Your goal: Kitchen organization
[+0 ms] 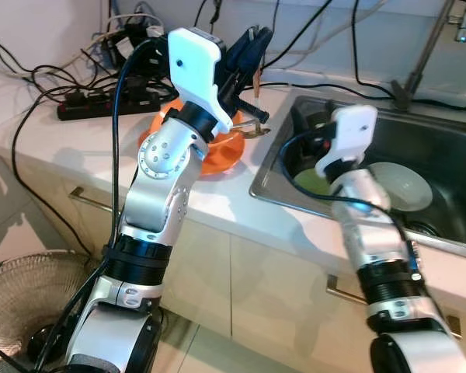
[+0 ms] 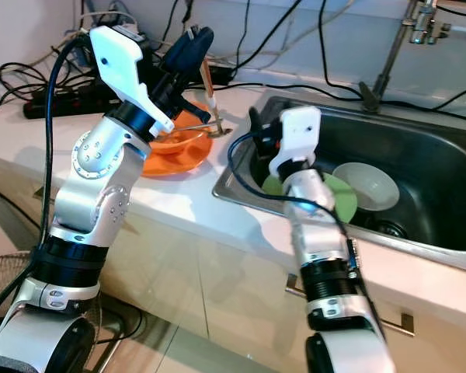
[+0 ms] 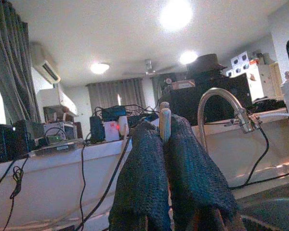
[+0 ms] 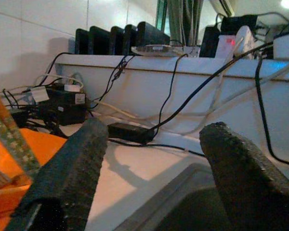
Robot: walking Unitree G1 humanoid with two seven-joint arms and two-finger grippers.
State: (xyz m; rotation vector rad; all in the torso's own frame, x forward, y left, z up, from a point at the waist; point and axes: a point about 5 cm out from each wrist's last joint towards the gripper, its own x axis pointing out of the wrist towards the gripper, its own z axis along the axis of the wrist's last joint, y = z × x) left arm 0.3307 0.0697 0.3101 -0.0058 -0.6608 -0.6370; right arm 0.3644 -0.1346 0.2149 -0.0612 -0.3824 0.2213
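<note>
1. While the left claw (image 2: 193,48) is pinched tight on patterned chopsticks (image 2: 210,95), hanging down by the orange bowl (image 2: 179,144), the chopsticks are mid-transfer, not yet set down. Their lower ends sit just above the bowl's rim on the sink side; I can't tell whether they touch it.
2. Bowl stands on the tabletop (image 1: 241,210), just beside the sink (image 1: 450,155). The right wrist view shows a fork head lying in the bowl, so some cutlery looks already gathered there.
3. Right claw (image 2: 256,128) hovers over the sink's near-left corner, fingers spread wide, holding nothing.
4. Left to do, my read: a white bowl (image 2: 369,186) and a green plate (image 2: 342,198) sit in the sink basin, touching or overlapping. Those look like the next items to clear.
5. Progress guess: partway. Cutlery is being sorted, dishes untouched.
6. Behind the bowl: power strip (image 1: 101,105) and tangled cables (image 1: 31,85) on the tabletop, well apart from the sink. Faucet (image 2: 419,19) at the back.
7. Labels: no readable writing on the fork, bowl or dishes. The boxes far off in the left wrist view are too small to read.
</note>
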